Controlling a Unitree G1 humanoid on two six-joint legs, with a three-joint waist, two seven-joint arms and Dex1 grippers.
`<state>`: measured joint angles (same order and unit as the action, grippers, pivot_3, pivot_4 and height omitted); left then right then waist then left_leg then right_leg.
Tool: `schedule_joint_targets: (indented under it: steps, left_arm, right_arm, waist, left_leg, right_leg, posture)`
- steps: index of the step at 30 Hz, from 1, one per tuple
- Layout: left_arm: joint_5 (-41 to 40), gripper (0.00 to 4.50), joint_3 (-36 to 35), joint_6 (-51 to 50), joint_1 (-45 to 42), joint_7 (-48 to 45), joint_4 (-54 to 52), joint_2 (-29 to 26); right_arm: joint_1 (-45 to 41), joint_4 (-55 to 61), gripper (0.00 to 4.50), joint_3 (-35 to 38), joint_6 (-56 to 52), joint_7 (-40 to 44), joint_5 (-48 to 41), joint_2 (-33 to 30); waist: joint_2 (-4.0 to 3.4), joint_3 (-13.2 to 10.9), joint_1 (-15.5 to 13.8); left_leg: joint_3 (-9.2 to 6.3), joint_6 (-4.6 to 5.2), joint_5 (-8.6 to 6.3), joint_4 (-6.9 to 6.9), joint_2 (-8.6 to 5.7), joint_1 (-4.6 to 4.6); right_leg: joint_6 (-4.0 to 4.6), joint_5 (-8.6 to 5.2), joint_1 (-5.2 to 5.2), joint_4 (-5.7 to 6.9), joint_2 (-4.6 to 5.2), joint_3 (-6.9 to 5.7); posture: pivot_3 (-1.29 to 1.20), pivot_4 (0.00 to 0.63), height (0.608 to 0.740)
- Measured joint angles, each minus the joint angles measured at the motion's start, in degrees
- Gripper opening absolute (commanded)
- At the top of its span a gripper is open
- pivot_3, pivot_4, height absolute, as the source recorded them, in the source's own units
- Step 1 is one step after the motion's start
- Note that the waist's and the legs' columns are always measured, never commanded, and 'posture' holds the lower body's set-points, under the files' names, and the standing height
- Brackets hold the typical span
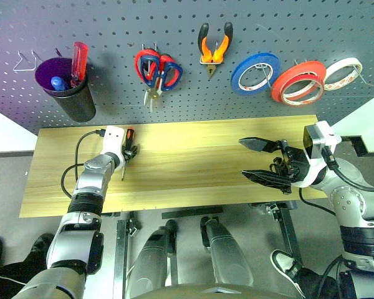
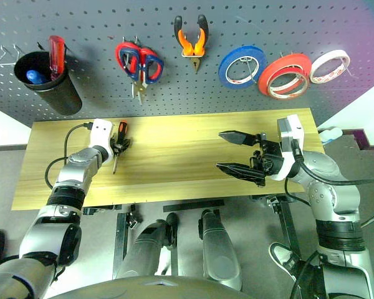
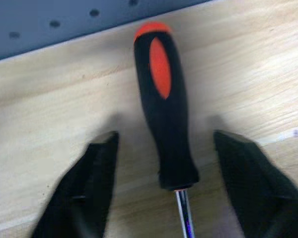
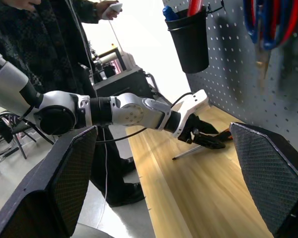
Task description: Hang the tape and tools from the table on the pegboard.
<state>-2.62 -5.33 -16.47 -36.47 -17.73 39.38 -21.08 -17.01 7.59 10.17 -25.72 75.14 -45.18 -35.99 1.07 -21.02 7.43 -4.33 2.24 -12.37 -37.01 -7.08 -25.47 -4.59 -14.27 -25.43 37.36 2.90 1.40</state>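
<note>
A short screwdriver [image 3: 164, 114] with an orange-and-black handle lies on the pale wood table [image 1: 193, 180] near its far left. My left gripper [image 1: 129, 151] is down over it, open. Its fingers [image 3: 89, 178] straddle the handle with a gap on each side. My right gripper [image 1: 243, 157] hovers above the table's right part, open wide with nothing between its fingers. On the dark grey pegboard [image 1: 112, 25], the red-orange tape [image 1: 298, 81] hangs on a hook at the right. The orange-and-black pliers [image 1: 214, 48] hang near the middle.
A black cup [image 1: 71, 93] holding a red screwdriver hangs at the pegboard's left, beside a bare wire hook [image 1: 26, 60]. Scissors [image 1: 157, 68] with red and blue handles, a blue tape roll [image 1: 255, 71] and a white one [image 1: 343, 71] also hang there. A person [image 4: 49, 29] stands beyond the table's left end.
</note>
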Motion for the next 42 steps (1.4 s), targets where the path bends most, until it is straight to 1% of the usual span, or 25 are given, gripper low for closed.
schedule_joint_targets:
  steps: [2,4,5,6,11,15,17,18,20,22,24,27,30,34,37,42]
  left_arm:
    - [-0.1,1.61,-0.1,0.0,0.0,0.5,0.0,0.0]
    - [-0.6,0.91,-0.3,-0.4,0.0,0.5,0.0,0.1]
    - [-0.8,0.64,-0.4,-0.6,0.0,0.4,0.0,0.1]
    - [-1.0,0.56,-0.6,-0.7,0.0,0.4,0.0,0.1]
    - [-1.9,0.56,-1.0,-2.2,0.0,0.5,-0.7,0.1]
    - [-2.3,0.56,-1.1,-6.3,1.0,0.7,-4.4,0.1]
    - [-4.1,0.56,-1.1,-10.2,3.5,-1.3,-9.4,0.2]
    - [-4.4,0.56,-1.0,-13.1,6.0,-1.8,-14.1,0.2]
    - [-5.0,0.56,-0.5,-14.8,7.1,-2.2,-16.3,0.2]
    - [-5.0,0.56,0.2,-19.5,13.3,-2.5,-26.7,-0.7]
    - [-5.0,0.56,1.2,-21.9,17.6,-2.9,-32.9,-1.8]
    - [-4.8,0.56,1.8,-23.9,21.2,-3.1,-39.3,-2.9]
    - [-4.0,0.56,2.6,-23.1,23.3,-3.1,-44.6,-3.7]
    - [-2.8,0.56,3.1,-20.9,24.3,-2.8,-47.2,-3.8]
    - [-1.0,0.56,4.1,-18.9,25.6,-2.3,-49.2,-5.0]
    - [1.4,0.56,5.1,-12.4,27.9,-2.4,-53.2,-6.2]
  right_arm:
    - [0.0,0.0,4.50,0.2,0.0,0.0,0.0,-0.1]
    - [-0.1,-0.1,4.50,0.3,0.1,0.0,0.0,-0.2]
    - [-0.2,-0.1,4.50,0.3,0.2,0.0,0.0,-0.2]
    - [-0.3,-0.1,4.50,0.3,0.3,0.0,0.0,-0.2]
    - [-1.5,-0.9,4.50,0.3,0.9,0.0,0.1,-0.1]
    - [-2.1,-2.2,4.50,0.2,1.4,0.1,0.2,0.1]
    - [-2.6,-3.4,4.50,0.2,2.1,0.4,0.5,0.4]
    - [-2.9,-4.0,4.50,0.0,2.6,0.8,0.6,0.9]
    - [-3.0,-4.6,4.50,-0.3,2.8,1.1,0.7,1.2]
    - [-4.2,-7.1,4.50,-0.7,4.3,2.6,1.2,2.3]
    - [-4.6,-9.8,4.50,-1.0,5.5,3.4,1.9,3.4]
    - [-5.8,-12.9,4.50,-2.0,7.2,4.6,3.0,4.3]
    - [-7.0,-15.5,4.50,-2.0,8.5,6.0,3.6,4.7]
    - [-7.8,-17.9,4.50,-2.1,9.9,7.2,4.4,5.6]
    - [-8.2,-19.3,4.50,-2.0,10.4,8.0,4.5,5.7]
    - [-9.8,-22.1,4.50,-1.7,11.1,9.7,4.3,6.3]
  waist:
    - [0.00,0.0,0.0]
    - [0.00,-0.1,0.0]
    - [0.00,-0.1,0.0]
    - [0.00,-0.1,0.0]
    - [0.00,-0.1,0.0]
    - [0.00,-0.1,-0.1]
    - [-0.01,-0.1,-0.1]
    - [-0.01,-0.1,-0.1]
    - [-0.02,-0.1,-0.3]
    - [-0.02,0.0,-0.2]
    - [-0.01,0.0,-0.3]
    - [-0.05,0.0,-0.6]
    - [-0.06,0.1,-1.4]
    - [-0.09,0.2,-1.9]
    - [-0.08,0.4,-1.9]
    - [-0.18,1.6,-1.9]
  left_leg:
    - [0.00,0.01,0.00,0.00,0.00,0.00]
    - [0.01,0.01,-0.01,0.00,0.00,0.00]
    - [0.01,0.01,0.00,0.00,0.00,0.00]
    - [0.01,0.01,-0.01,-0.01,0.00,0.00]
    - [0.02,0.00,-0.01,-0.01,0.00,0.00]
    - [0.02,0.01,-0.01,0.01,0.00,0.00]
    - [0.05,0.02,-0.02,0.02,0.00,0.01]
    - [0.05,0.02,-0.02,0.02,0.00,0.01]
    - [0.04,0.00,-0.01,0.00,0.00,0.02]
    - [0.12,0.04,-0.04,0.00,0.00,0.06]
    - [0.13,0.03,-0.03,0.03,-0.01,0.04]
    - [0.12,-0.06,0.01,0.01,-0.01,0.05]
    - [0.13,-0.22,-0.05,-0.03,-0.01,0.06]
    - [0.13,-0.24,-0.05,-0.03,-0.01,0.06]
    - [0.13,-0.25,-0.04,-0.02,-0.01,0.05]
    - [0.15,-0.32,0.00,-0.03,-0.01,0.06]
  right_leg:
    - [-0.01,0.00,0.00,-0.01,0.00,0.00]
    - [-0.01,0.01,0.00,-0.01,0.00,0.00]
    - [-0.02,0.01,0.00,-0.01,0.00,0.00]
    - [-0.03,0.02,0.00,0.00,0.00,0.00]
    - [-0.04,0.02,0.00,-0.01,0.00,0.00]
    - [-0.04,0.03,0.00,-0.03,0.00,0.00]
    - [-0.05,0.03,0.00,-0.03,0.00,0.00]
    - [-0.05,0.03,-0.02,-0.02,0.00,0.00]
    - [-0.04,0.03,-0.02,0.02,0.00,-0.02]
    - [-0.11,0.08,0.03,-0.07,0.03,-0.01]
    - [-0.11,0.09,-0.02,-0.06,0.03,-0.02]
    - [-0.06,0.13,-0.04,0.02,0.03,-0.05]
    - [-0.08,0.19,-0.01,-0.01,0.03,-0.06]
    - [-0.09,0.20,-0.02,-0.02,0.02,-0.09]
    - [-0.09,0.20,-0.02,-0.03,0.02,-0.12]
    - [-0.09,0.21,-0.02,-0.02,0.01,-0.13]
  posture:
    - [-0.33,0.422,0.740]
    - [-0.33,0.421,0.740]
    - [-0.33,0.421,0.740]
    - [-0.33,0.420,0.740]
    - [-0.32,0.414,0.740]
    - [-0.30,0.397,0.740]
    - [-0.29,0.387,0.740]
    - [-0.28,0.384,0.740]
    - [-0.25,0.358,0.740]
    - [-0.25,0.346,0.740]
    - [-0.24,0.336,0.740]
    - [-0.23,0.315,0.740]
    - [-0.22,0.297,0.740]
    - [-0.22,0.272,0.740]
    - [-0.22,0.247,0.740]
    - [-0.22,0.206,0.740]
